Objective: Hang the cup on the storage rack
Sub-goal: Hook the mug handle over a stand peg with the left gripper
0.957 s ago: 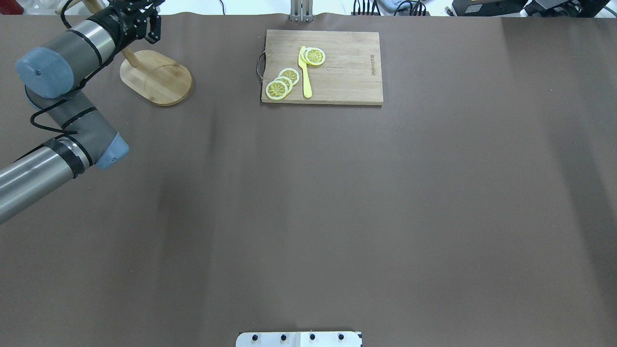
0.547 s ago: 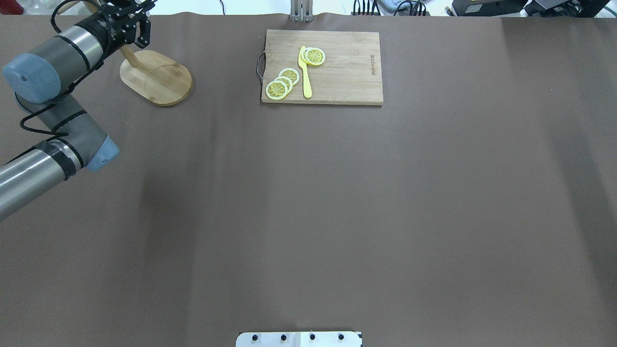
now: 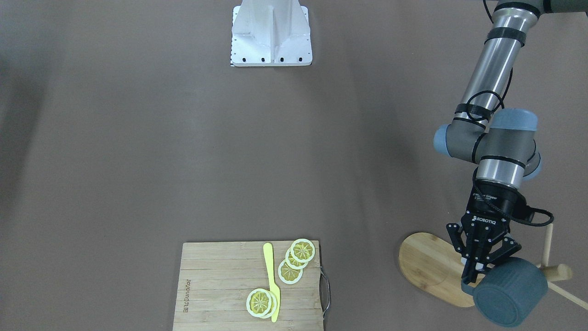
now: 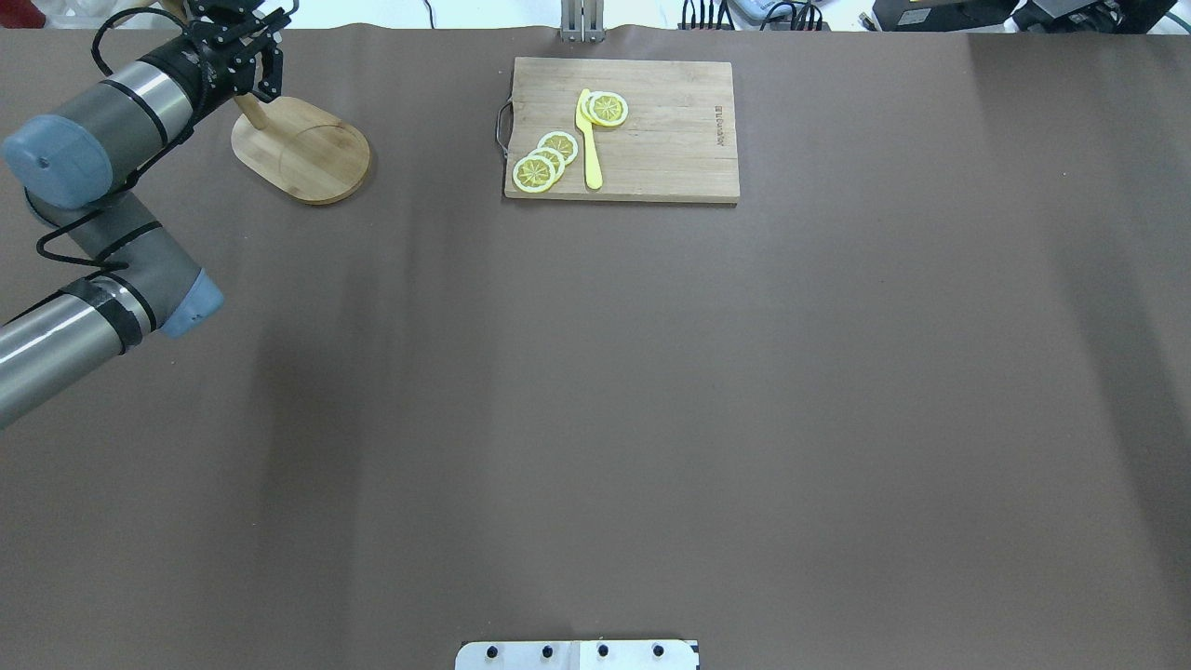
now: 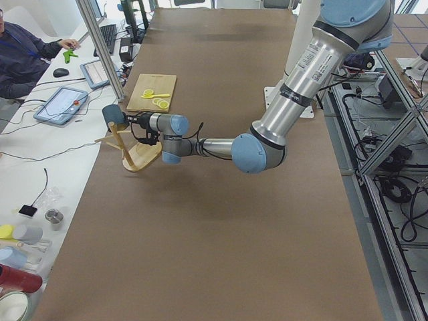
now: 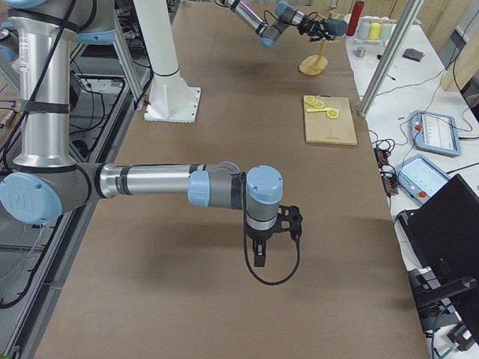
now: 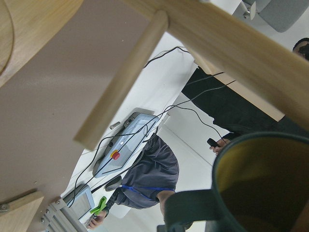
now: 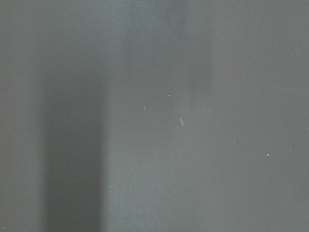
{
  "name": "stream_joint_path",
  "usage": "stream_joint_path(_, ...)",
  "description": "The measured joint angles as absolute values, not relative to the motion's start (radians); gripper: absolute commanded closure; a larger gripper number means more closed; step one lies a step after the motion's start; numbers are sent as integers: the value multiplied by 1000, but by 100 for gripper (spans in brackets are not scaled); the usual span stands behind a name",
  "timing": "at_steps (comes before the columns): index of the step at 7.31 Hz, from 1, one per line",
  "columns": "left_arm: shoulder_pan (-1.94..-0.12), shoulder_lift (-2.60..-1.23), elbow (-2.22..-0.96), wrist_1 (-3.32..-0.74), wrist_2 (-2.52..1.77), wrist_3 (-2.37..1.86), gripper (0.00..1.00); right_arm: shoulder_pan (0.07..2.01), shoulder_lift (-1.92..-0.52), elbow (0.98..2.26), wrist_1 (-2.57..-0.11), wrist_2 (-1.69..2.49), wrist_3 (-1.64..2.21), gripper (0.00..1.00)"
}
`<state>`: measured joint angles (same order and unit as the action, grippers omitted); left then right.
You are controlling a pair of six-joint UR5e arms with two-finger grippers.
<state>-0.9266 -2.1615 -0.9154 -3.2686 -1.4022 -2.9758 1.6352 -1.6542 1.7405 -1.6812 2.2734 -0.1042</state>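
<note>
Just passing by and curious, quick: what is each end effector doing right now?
Left end effector: closed, holding the cup near its handle.
Right end effector: empty, above the table; whether it is open or closed, still or moving, cannot be told, as it shows only small in one side view.

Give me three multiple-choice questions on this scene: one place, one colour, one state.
1. Where does the knife lie? A on the cutting board B on a plate C on the floor
2. What colour is the cup's inside? A white B yellow C red
3. How is the cup positioned? A upright on a saucer B upside down on a shelf C on its side in the left gripper
Answers: 1 A, it rests on the wood beside the lemon slices; 2 B, the wrist view looks into a yellow hollow; 3 C, the front view shows it sideways in the grip.
</note>
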Motion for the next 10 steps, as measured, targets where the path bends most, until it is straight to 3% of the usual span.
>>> stream_joint_path(4, -870, -2159, -910, -3272, -1323, -2976, 98, 1634, -1647, 1741, -1681, 2271, -99, 0)
stream_joint_path(5, -861, -2158, -911, -3273, -1314, -2976, 77, 1634, -1646, 1741, -1681, 2272, -99, 0)
stream_joint_path(6, -858, -2156, -913, -3274, -1312, -2973, 2, 1634, -1646, 1741, -1681, 2272, -98, 0)
stream_joint_path(10, -857, -2132, -933, -3304, -1322, -2961, 1, 1634, -1646, 1741, -1682, 2274, -98, 0)
